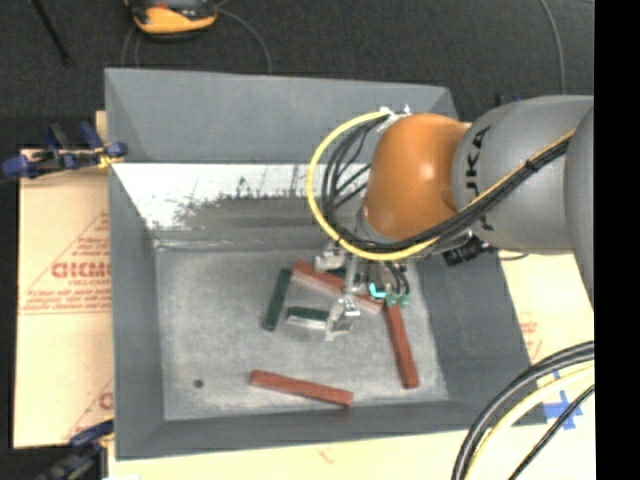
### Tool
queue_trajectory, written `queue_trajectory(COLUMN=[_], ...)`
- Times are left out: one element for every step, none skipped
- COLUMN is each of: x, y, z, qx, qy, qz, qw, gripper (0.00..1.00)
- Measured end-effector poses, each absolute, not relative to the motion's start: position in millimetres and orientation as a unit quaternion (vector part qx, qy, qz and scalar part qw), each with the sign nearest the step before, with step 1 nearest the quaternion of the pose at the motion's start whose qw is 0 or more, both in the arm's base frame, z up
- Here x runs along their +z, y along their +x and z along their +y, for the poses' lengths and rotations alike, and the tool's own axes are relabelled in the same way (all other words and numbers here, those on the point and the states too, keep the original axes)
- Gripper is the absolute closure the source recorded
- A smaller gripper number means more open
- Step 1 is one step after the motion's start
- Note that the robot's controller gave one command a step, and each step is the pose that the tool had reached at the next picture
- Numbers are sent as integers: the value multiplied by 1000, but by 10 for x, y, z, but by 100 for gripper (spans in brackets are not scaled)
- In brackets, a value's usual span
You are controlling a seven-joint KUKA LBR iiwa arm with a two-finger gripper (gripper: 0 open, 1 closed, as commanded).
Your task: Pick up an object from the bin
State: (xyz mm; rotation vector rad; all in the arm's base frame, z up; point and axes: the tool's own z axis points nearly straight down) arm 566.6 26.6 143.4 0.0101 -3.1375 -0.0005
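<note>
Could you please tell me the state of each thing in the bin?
gripper: low over the bin's middle.
dark green bar: lying aslant, left of it.
green piece: lying flat, at the gripper.
pink-red bar: lying, partly hidden by the gripper.
front red stick: lying flat, alone.
right red stick: lying flat, near the right wall.

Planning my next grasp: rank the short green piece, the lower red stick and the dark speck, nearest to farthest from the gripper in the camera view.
1. Short green piece, just left of the gripper.
2. Lower red stick, below it, near the bin's wall.
3. Dark speck, far lower left.
</note>
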Motion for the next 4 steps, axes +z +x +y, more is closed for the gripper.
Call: queue_trajectory(x=[1476, 805, 805, 2203], y=[5683, 5339, 5340, 5215], z=[267, 505, 505, 456], qx=[0, -1, -1, -1], qy=[3, -34, -34, -34], qz=[-1000, -999, -999, -999], qw=[-2, 7, 7, -2], gripper=[0, 100, 100, 100])
